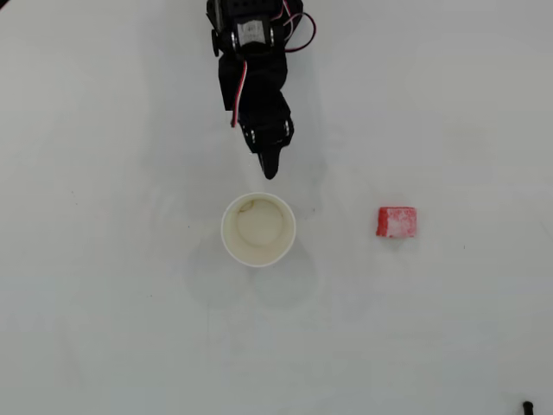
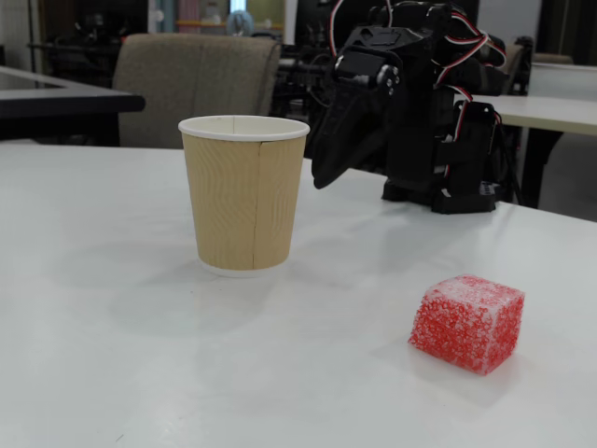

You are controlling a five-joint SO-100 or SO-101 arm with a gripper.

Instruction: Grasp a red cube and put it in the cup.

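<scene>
The red cube point(image 1: 397, 222) lies on the white table at the right of the overhead view, speckled with white; in the fixed view it sits near the front right point(image 2: 467, 322). The cup point(image 1: 258, 229) stands upright and empty at the centre, well left of the cube; in the fixed view its outside is tan with a white rim point(image 2: 243, 193). My black gripper point(image 1: 270, 169) hangs just behind the cup, fingers together and pointing down, holding nothing; it also shows in the fixed view point(image 2: 324, 175), above the table and behind the cup's right side.
The arm's base point(image 2: 438, 112) with red and white wires stands at the back of the table. A chair point(image 2: 196, 84) and other tables stand beyond the far edge. A small dark object point(image 1: 527, 406) sits at the bottom right corner.
</scene>
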